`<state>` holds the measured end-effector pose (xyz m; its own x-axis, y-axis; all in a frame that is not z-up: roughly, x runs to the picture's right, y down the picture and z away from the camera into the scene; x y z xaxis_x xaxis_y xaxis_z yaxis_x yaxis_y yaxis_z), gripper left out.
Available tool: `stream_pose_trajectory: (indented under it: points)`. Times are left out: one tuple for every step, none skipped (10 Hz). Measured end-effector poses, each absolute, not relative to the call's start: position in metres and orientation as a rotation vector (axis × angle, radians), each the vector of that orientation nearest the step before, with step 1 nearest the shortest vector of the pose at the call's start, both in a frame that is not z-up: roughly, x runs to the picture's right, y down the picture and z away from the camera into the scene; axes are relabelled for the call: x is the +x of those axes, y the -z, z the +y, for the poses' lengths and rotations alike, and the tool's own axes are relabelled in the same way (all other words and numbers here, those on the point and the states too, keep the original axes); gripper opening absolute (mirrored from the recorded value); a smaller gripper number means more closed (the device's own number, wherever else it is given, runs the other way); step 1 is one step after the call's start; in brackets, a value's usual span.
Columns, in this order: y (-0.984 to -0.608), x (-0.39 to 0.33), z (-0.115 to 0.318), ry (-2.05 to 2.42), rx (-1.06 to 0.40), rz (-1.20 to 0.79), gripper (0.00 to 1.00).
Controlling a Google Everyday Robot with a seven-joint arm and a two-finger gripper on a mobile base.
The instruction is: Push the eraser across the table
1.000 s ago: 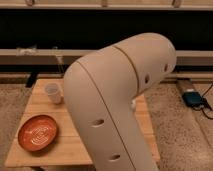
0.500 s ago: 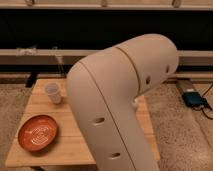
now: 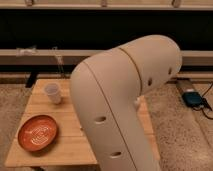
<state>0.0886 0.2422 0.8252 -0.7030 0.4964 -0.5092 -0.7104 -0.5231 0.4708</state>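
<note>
Gripper sits hidden behind the bulky cream robot arm (image 3: 125, 100), its state untellable; with no eraser visible on the light wooden plank table (image 3: 65, 145), progress cannot be judged.

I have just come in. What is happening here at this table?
The robot's large cream arm fills the foreground and hides much of the light wooden table. The gripper is out of view, perhaps behind the arm, so what it touches cannot be told. No eraser shows either. On the part of the table that can be seen, a white cup stands near the far edge and an orange plate lies near the front, both apart from the arm.
</note>
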Motion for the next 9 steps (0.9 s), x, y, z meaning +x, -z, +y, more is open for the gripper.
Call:
stream_pose_trajectory:
  points:
    - [-0.830, 0.093, 0.236, -2.224, -0.401, 0.854, 0.00]
    - [-0.838, 0.098, 0.228, -2.224, -0.395, 0.829, 0.00]
    - [-0.847, 0.105, 0.217, -2.229, -0.387, 0.802, 0.00]
    - [-0.855, 0.112, 0.208, -2.231, -0.379, 0.782, 0.00]
    - [-0.859, 0.116, 0.202, -2.232, -0.372, 0.762, 0.00]
    - [-0.862, 0.117, 0.198, -2.234, -0.367, 0.749, 0.00]
    - [-0.864, 0.117, 0.194, -2.233, -0.364, 0.738, 0.00]
    - [-0.867, 0.119, 0.189, -2.233, -0.359, 0.724, 0.00]
    - [-0.870, 0.121, 0.184, -2.235, -0.353, 0.710, 0.00]
